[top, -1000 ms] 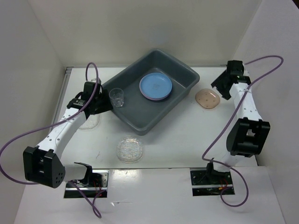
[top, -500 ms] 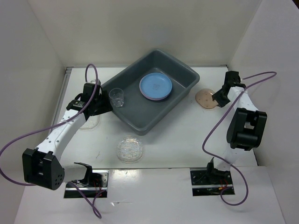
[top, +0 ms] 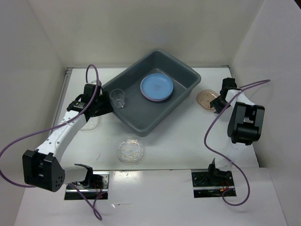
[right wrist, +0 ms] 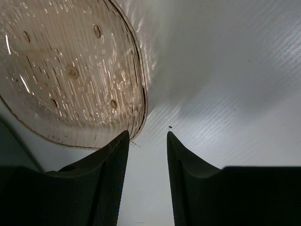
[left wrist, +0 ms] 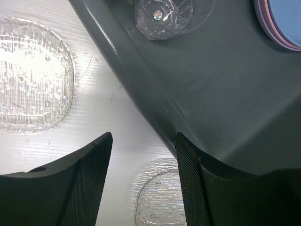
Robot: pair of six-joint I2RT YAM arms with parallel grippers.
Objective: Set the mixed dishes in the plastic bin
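Note:
The dark grey plastic bin [top: 181, 70] stands at the middle back and holds a blue plate [top: 156, 87] on a lilac one, plus a small clear cup [top: 117, 98] by its left wall. My left gripper [top: 104, 106] is open and empty over the bin's left rim [left wrist: 141, 80]; the cup [left wrist: 162, 16] lies ahead of it. The small tan dish [top: 207, 100] lies right of the bin. My right gripper [top: 217, 102] is open at the dish's right edge; its left finger [right wrist: 113, 160] is next to the dish's rim [right wrist: 70, 70].
A clear textured glass plate [top: 130, 150] lies in front of the bin, another [top: 89, 122] partly under my left arm. Both show in the left wrist view, one left [left wrist: 33, 80], one between the fingers [left wrist: 160, 197]. White walls close in on both sides.
My right gripper has come down and left from the back right to the tan dish's edge. The left arm has barely moved.

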